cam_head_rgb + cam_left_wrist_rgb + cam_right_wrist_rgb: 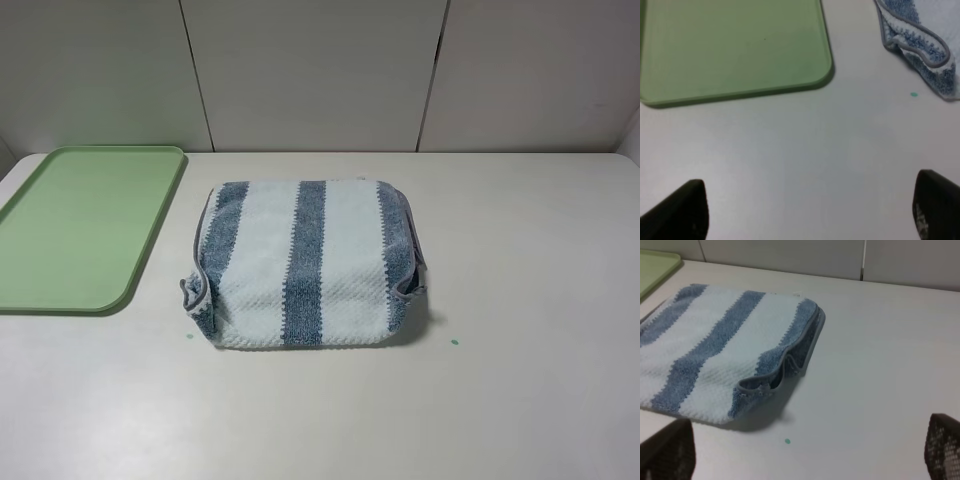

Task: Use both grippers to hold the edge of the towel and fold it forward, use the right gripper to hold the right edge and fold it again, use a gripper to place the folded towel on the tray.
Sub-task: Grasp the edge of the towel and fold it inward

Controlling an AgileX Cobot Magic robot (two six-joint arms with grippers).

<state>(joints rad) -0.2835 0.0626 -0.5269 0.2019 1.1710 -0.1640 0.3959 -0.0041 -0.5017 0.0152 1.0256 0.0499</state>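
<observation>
Towel looks folded, lies just right of tray, not on it. Your left gripper and right gripper: jaws apart, empty. Placing left for you.

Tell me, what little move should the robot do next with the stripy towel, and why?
Probably bring the right gripper, its jaws open, down to the right edge of the towel. The towel looks folded once, lying on the table beside the tray, and its grey hems show in open layers on that side, so the second fold seems not yet done.
</observation>
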